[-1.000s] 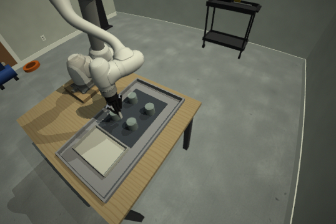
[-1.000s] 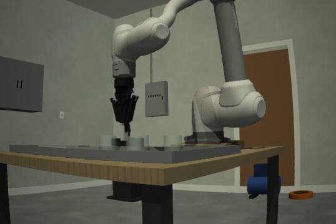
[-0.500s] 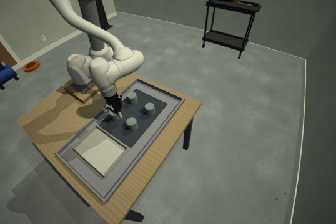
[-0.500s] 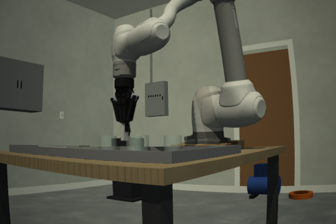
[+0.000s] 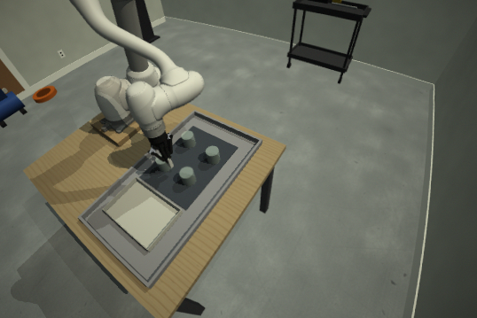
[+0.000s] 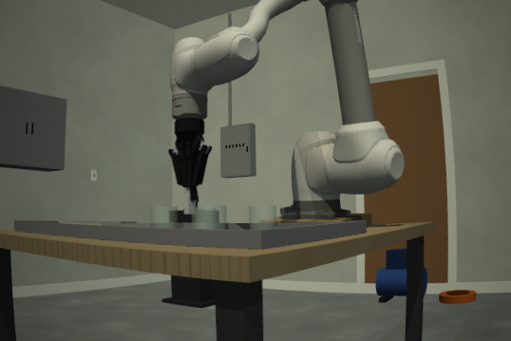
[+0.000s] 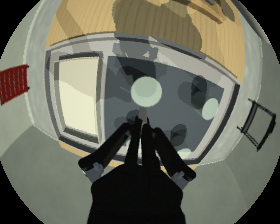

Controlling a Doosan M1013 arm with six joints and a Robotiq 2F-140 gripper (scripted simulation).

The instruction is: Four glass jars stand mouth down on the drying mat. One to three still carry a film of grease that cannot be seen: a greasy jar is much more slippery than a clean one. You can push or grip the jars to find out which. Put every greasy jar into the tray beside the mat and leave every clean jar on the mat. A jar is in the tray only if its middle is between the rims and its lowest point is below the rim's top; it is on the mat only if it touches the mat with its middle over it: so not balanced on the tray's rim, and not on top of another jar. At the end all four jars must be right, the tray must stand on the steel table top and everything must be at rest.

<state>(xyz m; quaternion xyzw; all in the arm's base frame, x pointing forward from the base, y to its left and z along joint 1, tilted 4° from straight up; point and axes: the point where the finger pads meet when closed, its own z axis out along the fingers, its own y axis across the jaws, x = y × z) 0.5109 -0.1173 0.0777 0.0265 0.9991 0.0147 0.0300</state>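
Observation:
Four pale glass jars stand mouth down on the dark mat [image 5: 192, 166]: one at the back [image 5: 188, 138], one at the right [image 5: 212, 155], one at the front [image 5: 186, 175] and one at the left [image 5: 161, 165]. My gripper [image 5: 168, 161] is shut and empty, and points down with its tips low right beside the left jar. In the wrist view the shut fingertips [image 7: 139, 123] sit just short of that jar [image 7: 145, 91]; I cannot tell whether they touch. In the side view the tips [image 6: 194, 204] hang just above mat level among the jars [image 6: 207, 217].
The pale tray [image 5: 142, 213] stands beside the mat on the grey steel top [image 5: 248, 146] and holds nothing; it also shows in the wrist view [image 7: 76, 99]. The steel top has a raised rim and lies on a wooden table. The arm's base stands at the table's far corner.

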